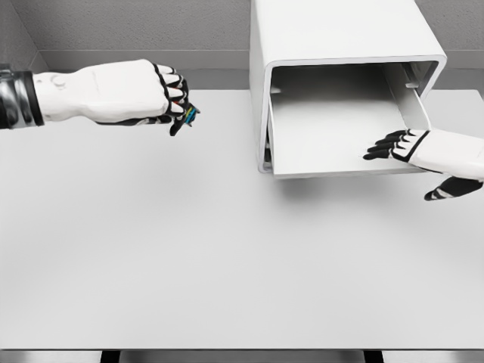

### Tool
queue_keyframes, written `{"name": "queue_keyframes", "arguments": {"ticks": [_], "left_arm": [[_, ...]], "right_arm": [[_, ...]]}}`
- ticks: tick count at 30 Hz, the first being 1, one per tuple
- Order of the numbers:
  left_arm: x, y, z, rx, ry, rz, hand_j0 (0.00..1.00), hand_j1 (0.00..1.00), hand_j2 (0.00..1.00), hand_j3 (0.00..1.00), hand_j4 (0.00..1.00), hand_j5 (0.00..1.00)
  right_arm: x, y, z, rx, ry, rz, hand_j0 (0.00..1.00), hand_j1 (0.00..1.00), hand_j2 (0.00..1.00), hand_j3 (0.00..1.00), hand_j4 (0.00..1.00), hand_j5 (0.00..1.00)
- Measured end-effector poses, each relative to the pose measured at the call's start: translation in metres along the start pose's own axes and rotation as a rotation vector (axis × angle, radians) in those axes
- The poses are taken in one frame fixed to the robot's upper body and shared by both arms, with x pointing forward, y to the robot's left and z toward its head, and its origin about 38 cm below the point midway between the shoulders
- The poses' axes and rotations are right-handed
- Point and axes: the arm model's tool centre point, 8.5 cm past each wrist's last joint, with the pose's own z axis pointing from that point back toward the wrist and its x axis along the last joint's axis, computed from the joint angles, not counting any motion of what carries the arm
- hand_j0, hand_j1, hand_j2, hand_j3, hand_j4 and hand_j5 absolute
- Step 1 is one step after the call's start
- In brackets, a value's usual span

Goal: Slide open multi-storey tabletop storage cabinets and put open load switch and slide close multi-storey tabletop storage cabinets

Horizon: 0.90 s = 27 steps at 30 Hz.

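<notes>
One storage cabinet (344, 45) stands at the surface's (189, 265) far edge, right of middle, with one drawer (325, 125) slid out and nothing in it. One load switch (189, 115), small and partly hidden, is clamped in the curled left hand (155, 94), held above the far left area. The right hand (423, 155), fingers spread and holding nothing, rests on the drawer's front right corner. Advice: carry the switch over the drawer's middle and lower it before letting go.

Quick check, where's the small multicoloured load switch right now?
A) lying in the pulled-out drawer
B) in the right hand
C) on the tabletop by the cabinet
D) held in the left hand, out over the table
D: the left hand is curled around the small multicoloured load switch, well left of the white tabletop cabinet's pulled-out drawer, which shows nothing inside.
</notes>
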Motion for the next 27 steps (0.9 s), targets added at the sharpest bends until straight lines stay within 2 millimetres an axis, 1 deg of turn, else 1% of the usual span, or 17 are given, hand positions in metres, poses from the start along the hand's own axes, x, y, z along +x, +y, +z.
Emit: {"name": "queue_keyframes", "arguments": {"ticks": [2, 3, 4, 5, 7, 8, 11, 13, 15, 17, 18, 19, 20, 21, 24, 26, 27], "left_arm": [[0.006, 0.008, -0.006, 0.026, -0.029, -0.009, 0.31, 0.31, 0.31, 0.31, 0.31, 0.31], [0.008, 0.018, -0.01, 0.047, -0.043, -0.026, 0.31, 0.31, 0.31, 0.31, 0.31, 0.31], [0.01, 0.031, -0.016, 0.069, -0.06, -0.051, 0.31, 0.31, 0.31, 0.31, 0.31, 0.31], [0.014, 0.041, -0.024, 0.087, -0.084, -0.071, 0.31, 0.31, 0.31, 0.31, 0.31, 0.31], [0.025, 0.047, -0.044, 0.112, -0.14, -0.072, 0.31, 0.31, 0.31, 0.31, 0.31, 0.31], [0.03, 0.052, -0.053, 0.127, -0.166, -0.08, 0.31, 0.31, 0.31, 0.31, 0.31, 0.31], [0.048, 0.075, -0.081, 0.175, -0.246, -0.112, 0.31, 0.31, 0.31, 0.31, 0.31, 0.31], [0.057, 0.083, -0.103, 0.184, -0.294, -0.117, 0.31, 0.31, 0.31, 0.31, 0.31, 0.31], [0.062, 0.079, -0.13, 0.185, -0.325, -0.088, 0.32, 0.32, 0.32, 0.32, 0.32, 0.32], [0.061, 0.082, -0.155, 0.178, -0.333, -0.07, 0.32, 0.32, 0.32, 0.32, 0.32, 0.32], [0.058, 0.077, -0.168, 0.165, -0.327, -0.053, 0.33, 0.33, 0.33, 0.33, 0.33, 0.33], [0.054, 0.076, -0.179, 0.152, -0.315, -0.043, 0.33, 0.33, 0.33, 0.33, 0.33, 0.33], [0.05, 0.071, -0.188, 0.137, -0.303, -0.025, 0.33, 0.33, 0.33, 0.33, 0.33, 0.33], [0.046, 0.069, -0.194, 0.126, -0.293, -0.016, 0.33, 0.33, 0.33, 0.33, 0.33, 0.33], [0.039, 0.068, -0.213, 0.106, -0.273, 0.012, 0.38, 0.38, 0.38, 0.38, 0.38, 0.38], [0.034, 0.061, -0.222, 0.091, -0.26, 0.043, 0.47, 0.47, 0.47, 0.47, 0.47, 0.47], [0.032, 0.058, -0.226, 0.087, -0.255, 0.058, 0.55, 0.55, 0.55, 0.55, 0.55, 0.55]], "right_arm": [[-0.002, -0.014, 0.01, -0.027, 0.02, 0.023, 1.0, 1.0, 1.0, 1.0, 1.0, 1.0], [-0.002, -0.019, 0.014, -0.038, 0.027, 0.03, 1.0, 1.0, 1.0, 1.0, 1.0, 1.0], [-0.003, -0.017, 0.018, -0.044, 0.03, 0.019, 1.0, 1.0, 1.0, 1.0, 1.0, 1.0], [-0.003, -0.011, 0.022, -0.047, 0.034, -0.005, 1.0, 1.0, 1.0, 1.0, 1.0, 1.0], [-0.005, -0.008, 0.036, -0.079, 0.047, -0.044, 1.0, 1.0, 1.0, 1.0, 1.0, 1.0], [-0.005, -0.01, 0.044, -0.107, 0.053, -0.063, 1.0, 1.0, 1.0, 1.0, 1.0, 1.0], [-0.008, -0.03, 0.069, -0.233, 0.054, -0.11, 1.0, 1.0, 1.0, 1.0, 1.0, 1.0], [-0.018, -0.032, 0.086, -0.307, 0.069, -0.175, 1.0, 1.0, 1.0, 1.0, 1.0, 1.0], [-0.031, -0.023, 0.103, -0.348, 0.108, -0.242, 0.98, 0.98, 0.98, 0.98, 0.98, 0.98], [-0.042, -0.016, 0.117, -0.38, 0.146, -0.286, 0.78, 0.78, 0.78, 0.78, 0.78, 0.78], [-0.046, -0.011, 0.122, -0.384, 0.164, -0.306, 0.76, 0.76, 0.76, 0.76, 0.76, 0.76], [-0.049, -0.001, 0.126, -0.376, 0.182, -0.332, 0.59, 0.59, 0.59, 0.59, 0.59, 0.59], [-0.054, 0.003, 0.131, -0.381, 0.202, -0.348, 0.54, 0.54, 0.54, 0.54, 0.54, 0.54], [-0.059, 0.007, 0.136, -0.386, 0.224, -0.363, 0.54, 0.54, 0.54, 0.54, 0.54, 0.54], [-0.064, 0.046, 0.143, -0.314, 0.282, -0.436, 0.59, 0.59, 0.59, 0.59, 0.59, 0.59], [-0.063, 0.064, 0.143, -0.264, 0.302, -0.455, 0.6, 0.6, 0.6, 0.6, 0.6, 0.6], [-0.06, 0.07, 0.141, -0.231, 0.304, -0.453, 0.6, 0.6, 0.6, 0.6, 0.6, 0.6]]}}
